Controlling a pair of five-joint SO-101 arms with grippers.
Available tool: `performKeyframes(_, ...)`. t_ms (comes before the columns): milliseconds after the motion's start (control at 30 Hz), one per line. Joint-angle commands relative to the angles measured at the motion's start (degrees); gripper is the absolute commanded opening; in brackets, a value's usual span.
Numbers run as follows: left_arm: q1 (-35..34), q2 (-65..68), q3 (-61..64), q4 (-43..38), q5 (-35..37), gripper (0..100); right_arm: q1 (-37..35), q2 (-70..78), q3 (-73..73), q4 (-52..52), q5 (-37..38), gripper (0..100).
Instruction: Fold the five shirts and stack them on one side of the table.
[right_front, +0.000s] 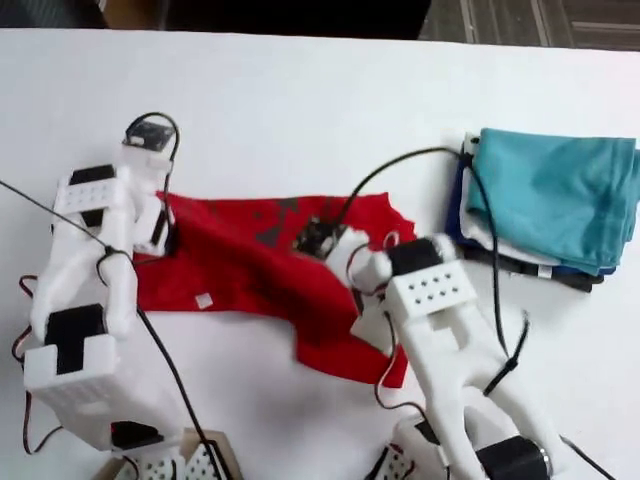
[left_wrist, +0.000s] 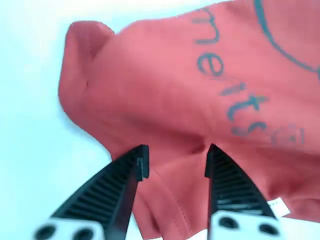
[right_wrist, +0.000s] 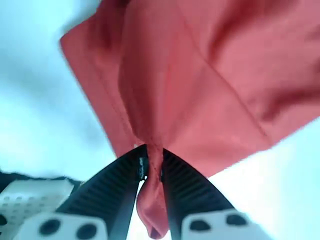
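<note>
A crumpled red shirt (right_front: 250, 270) with dark print lies spread at the centre of the white table (right_front: 300, 100). The right gripper (right_wrist: 152, 161), at the shirt's 3 o'clock side, pinches a bunched fold of its hem tightly between both jaws. The left gripper (left_wrist: 175, 161), at the shirt's 9 o'clock edge, sits with jaws parted wide above the fabric. A stack of folded shirts (right_front: 520, 250), a teal shirt (right_front: 550, 195) on top, rests at the table's 3 o'clock.

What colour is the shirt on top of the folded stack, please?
Teal shirt, best in the high view.
</note>
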Motion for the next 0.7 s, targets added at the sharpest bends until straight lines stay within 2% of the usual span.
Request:
performKeyframes(0, -0.35, -0.35, -2.33, 0.62, 0.35, 21, -0.75, -1.89, 4.57, -4.35, 0.18, 2.0)
performKeyframes(133, -0.44, -0.35, -2.42, 0.62, 0.35, 21, -0.57, -1.8, 8.88, -8.4, 0.35, 2.1)
performKeyframes(400, -0.44, -0.26, -2.42, 0.62, 0.35, 21, -0.57, -1.8, 10.55, -8.84, 0.26, 2.8)
performKeyframes(600, -0.44, -0.26, -2.24, 0.35, 0.35, 21, -0.92, -2.42, 9.23, -7.69, 0.62, 18.4)
performKeyframes(667, -0.44, -0.26, -2.07, 0.26, 0.35, 21, -1.1, -2.42, 6.07, -5.32, 0.53, 18.5)
